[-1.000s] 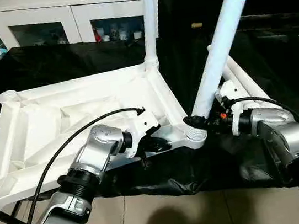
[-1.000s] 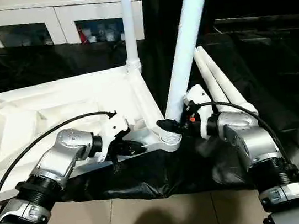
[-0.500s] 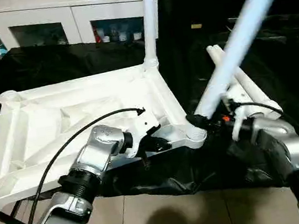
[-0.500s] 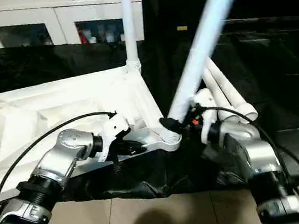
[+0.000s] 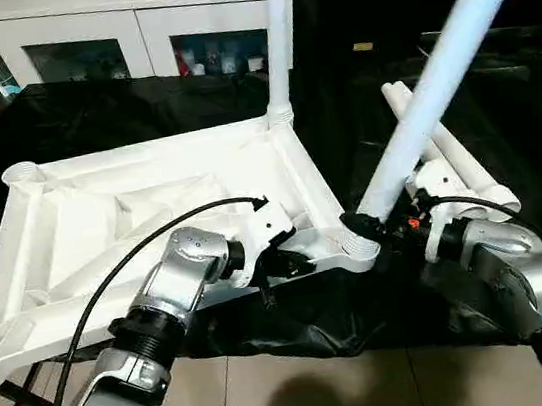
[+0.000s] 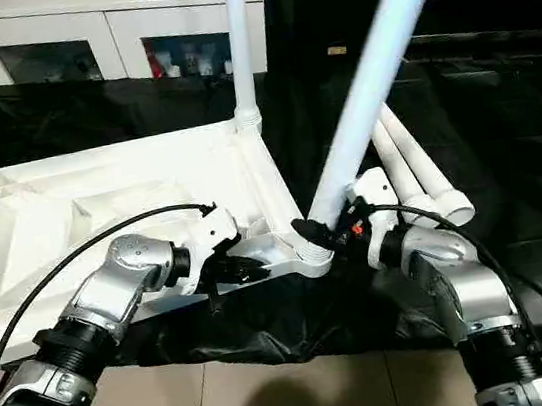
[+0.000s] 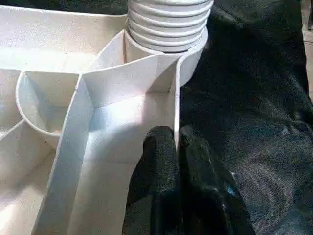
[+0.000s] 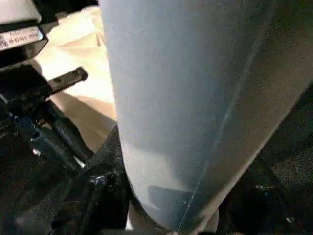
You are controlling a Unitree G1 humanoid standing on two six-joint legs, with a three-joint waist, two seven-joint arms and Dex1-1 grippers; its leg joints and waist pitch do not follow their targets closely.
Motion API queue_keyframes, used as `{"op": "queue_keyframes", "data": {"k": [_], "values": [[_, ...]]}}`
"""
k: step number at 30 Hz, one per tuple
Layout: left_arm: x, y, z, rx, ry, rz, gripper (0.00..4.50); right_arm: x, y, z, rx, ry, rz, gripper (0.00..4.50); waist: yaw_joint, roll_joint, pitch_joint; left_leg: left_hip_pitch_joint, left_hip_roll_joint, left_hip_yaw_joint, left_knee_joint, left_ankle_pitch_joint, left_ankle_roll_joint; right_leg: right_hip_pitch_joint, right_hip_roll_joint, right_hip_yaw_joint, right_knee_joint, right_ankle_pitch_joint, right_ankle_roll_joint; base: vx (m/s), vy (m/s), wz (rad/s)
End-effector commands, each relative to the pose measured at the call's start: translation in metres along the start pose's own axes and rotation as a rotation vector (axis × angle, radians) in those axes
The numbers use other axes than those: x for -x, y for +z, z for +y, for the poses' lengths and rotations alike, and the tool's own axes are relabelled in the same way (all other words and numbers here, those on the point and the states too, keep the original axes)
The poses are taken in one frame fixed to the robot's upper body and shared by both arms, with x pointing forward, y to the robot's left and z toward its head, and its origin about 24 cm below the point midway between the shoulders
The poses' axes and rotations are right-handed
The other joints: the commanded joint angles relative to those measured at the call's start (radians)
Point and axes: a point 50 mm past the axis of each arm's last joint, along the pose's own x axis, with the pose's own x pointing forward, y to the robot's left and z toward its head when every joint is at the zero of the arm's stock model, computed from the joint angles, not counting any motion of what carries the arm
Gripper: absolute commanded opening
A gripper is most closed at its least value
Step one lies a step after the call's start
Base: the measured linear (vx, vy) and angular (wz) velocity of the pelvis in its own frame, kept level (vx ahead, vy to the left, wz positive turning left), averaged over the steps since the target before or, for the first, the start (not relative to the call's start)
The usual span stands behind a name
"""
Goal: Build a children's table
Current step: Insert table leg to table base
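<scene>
The children's table top (image 5: 102,222) lies upside down, ribbed underside up, on the black-sheeted table. One white leg (image 5: 276,41) stands upright in its far right corner socket. A second leg (image 5: 437,89) leans to the right with its threaded end (image 7: 168,22) in the near right socket (image 5: 356,250). My right gripper (image 5: 367,228) is shut on this leg just above the socket; the leg (image 8: 195,98) looms close in the right wrist view. My left gripper (image 7: 177,139) is shut on the top's thin near rim wall (image 7: 175,105), left of that socket.
Two spare white legs (image 5: 463,166) lie side by side on the black sheet (image 5: 116,109) to the right of the top. A white cabinet with glass doors (image 5: 127,41) stands behind. The near table edge drops to a tiled floor (image 5: 307,390).
The leg in my right gripper has tipped further to the right, and my right hand has turned with it. My left gripper has kept its hold on the rim.
</scene>
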Motion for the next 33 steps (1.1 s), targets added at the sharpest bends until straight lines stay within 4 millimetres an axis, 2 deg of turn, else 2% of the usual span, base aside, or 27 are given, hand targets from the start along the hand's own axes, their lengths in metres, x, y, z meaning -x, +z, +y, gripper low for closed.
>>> {"op": "queue_keyframes", "data": {"k": [1,2,4,8,9,10,12,14,15,17,20,23,29,31,32,33], "values": [[0.008,0.008,0.007,-0.032,0.054,-0.023,0.00,0.000,-0.034,0.012,-0.073,0.073,0.171,1.89,-0.003,-0.009,-0.054,0.031,0.063,-0.038,-0.082,-0.323,-0.006,0.027,-0.091,0.051,-0.094,-0.342,-0.168,0.000,0.000,0.00],[0.008,0.008,0.007,-0.032,0.054,-0.023,0.00,0.000,-0.034,0.012,-0.073,0.073,0.171,1.89,-0.002,-0.008,-0.055,0.032,0.063,-0.037,-0.081,-0.322,-0.007,0.027,-0.091,0.052,-0.096,-0.345,-0.167,0.000,0.000,0.00],[0.008,0.007,0.006,-0.036,0.050,-0.020,0.00,-0.004,-0.032,0.014,-0.058,0.132,0.199,1.89,-0.003,-0.012,-0.055,0.030,0.064,-0.038,-0.082,-0.312,-0.007,0.028,-0.091,0.052,-0.093,-0.332,-0.170,0.000,0.000,0.00],[0.008,0.008,0.005,-0.046,0.037,-0.015,0.00,-0.009,-0.031,0.013,-0.046,0.173,0.218,1.89,-0.003,-0.009,-0.055,0.029,0.063,-0.037,-0.081,-0.298,-0.002,0.029,-0.091,0.053,-0.090,-0.306,-0.182,0.000,0.000,0.00],[0.008,0.007,0.005,-0.049,0.033,-0.013,0.00,-0.010,-0.031,0.013,-0.044,0.179,0.221,1.89,-0.005,-0.009,-0.055,0.029,0.063,-0.037,-0.081,-0.299,-0.002,0.029,-0.090,0.052,-0.090,-0.305,-0.184,0.000,0.000,0.00],[0.009,0.007,0.005,-0.053,0.028,-0.011,0.00,-0.011,-0.031,0.013,-0.041,0.188,0.224,1.89,-0.006,-0.005,-0.054,0.029,0.062,-0.037,-0.082,-0.306,-0.005,0.029,-0.091,0.052,-0.091,-0.312,-0.184,0.000,0.000,0.00],[0.009,0.007,0.004,-0.061,0.022,-0.010,0.00,-0.012,-0.032,0.013,-0.043,0.198,0.224,1.89,-0.009,-0.007,-0.054,0.030,0.063,-0.038,-0.082,-0.319,-0.007,0.029,-0.092,0.052,-0.093,-0.324,-0.183,0.000,0.000,0.00],[0.010,0.008,0.004,-0.073,0.013,-0.015,0.00,-0.013,-0.033,0.013,-0.042,0.208,0.222,1.89,-0.010,-0.005,-0.054,0.031,0.063,-0.038,-0.083,-0.325,-0.009,0.028,-0.090,0.052,-0.094,-0.322,-0.183,0.000,0.000,0.00],[0.011,0.010,0.003,-0.091,-0.005,-0.027,0.00,-0.012,-0.034,0.014,-0.031,0.228,0.222,1.89,-0.009,0.001,-0.055,0.030,0.063,-0.039,-0.083,-0.331,-0.012,0.029,-0.091,0.052,-0.093,-0.319,-0.186,0.000,0.000,0.00],[0.012,0.012,0.001,-0.105,-0.025,-0.037,0.00,-0.012,-0.034,0.014,-0.023,0.242,0.222,1.89,-0.009,-0.001,-0.055,0.031,0.064,-0.039,-0.084,-0.335,-0.013,0.029,-0.090,0.052,-0.092,-0.309,-0.188,0.000,0.000,0.00],[0.018,0.015,-0.002,-0.147,-0.104,-0.027,0.00,-0.010,-0.031,0.017,-0.006,0.312,0.212,1.89,-0.007,0.005,-0.056,0.032,0.065,-0.039,-0.085,-0.336,-0.011,0.030,-0.089,0.052,-0.090,-0.281,-0.199,0.000,0.000,0.00],[0.024,0.015,-0.002,-0.168,-0.140,-0.009,0.00,-0.006,-0.029,0.020,0.003,0.363,0.213,1.89,-0.008,0.003,-0.056,0.031,0.066,-0.038,-0.086,-0.328,-0.008,0.032,-0.086,0.052,-0.083,-0.245,-0.214,0.000,0.000,0.00],[0.033,0.018,0.007,-0.181,-0.127,0.019,0.00,-0.004,-0.030,0.022,0.020,0.407,0.223,1.89,-0.003,0.001,-0.054,0.035,0.068,-0.037,-0.087,-0.343,-0.013,0.028,-0.091,0.053,-0.086,-0.291,-0.213,0.000,0.000,0.00],[0.035,0.020,0.012,-0.175,-0.092,0.021,0.00,-0.005,-0.029,0.022,0.023,0.410,0.219,1.89,-0.002,-0.004,-0.054,0.034,0.067,-0.037,-0.086,-0.337,-0.014,0.028,-0.092,0.054,-0.087,-0.299,-0.210,0.000,0.000,0.00],[0.036,0.022,0.015,-0.168,-0.062,0.015,0.00,-0.007,-0.027,0.021,0.024,0.400,0.210,1.89,-0.002,-0.011,-0.054,0.033,0.066,-0.036,-0.086,-0.332,-0.011,0.028,-0.091,0.053,-0.088,-0.302,-0.208,0.000,0.000,0.00],[0.037,0.023,0.017,-0.163,-0.047,0.011,0.00,-0.008,-0.027,0.021,0.025,0.394,0.206,1.89,-0.001,-0.009,-0.054,0.033,0.066,-0.037,-0.085,-0.328,-0.011,0.028,-0.093,0.053,-0.087,-0.303,-0.210,0.000,0.000,0.00]]}}
